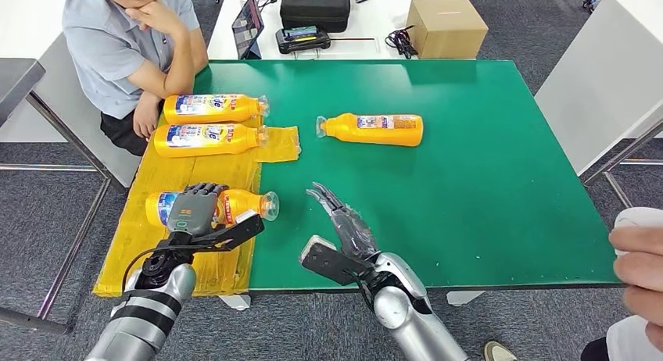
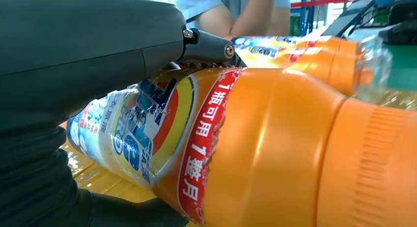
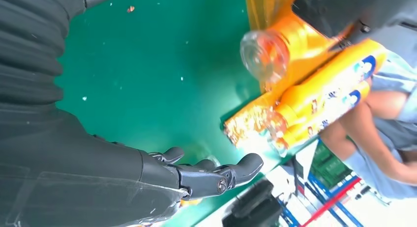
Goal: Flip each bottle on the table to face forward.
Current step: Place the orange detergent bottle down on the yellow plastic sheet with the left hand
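Note:
Four orange bottles with clear caps lie on their sides. Nearest me, one bottle (image 1: 234, 205) (image 2: 255, 148) (image 3: 295, 42) rests on the yellow sheet (image 1: 188, 173), and my left hand (image 1: 195, 209) (image 2: 83, 60) wraps over its label and grips it. Two more bottles (image 1: 213, 108) (image 1: 205, 138) lie side by side at the far left, labels up. A fourth bottle (image 1: 375, 129) lies alone on the green table (image 1: 469, 181), cap pointing left. My right hand (image 1: 342, 220) (image 3: 196, 175) hovers open above the green surface, right of the held bottle, fingers stretched out.
A person in a grey shirt (image 1: 125, 41) sits at the far left corner, an arm beside the far bottles. Another person's hand (image 1: 637, 255) shows at the right edge. Behind the green table a white table carries a black case (image 1: 314, 5), a tablet (image 1: 247, 23) and a cardboard box (image 1: 446, 26).

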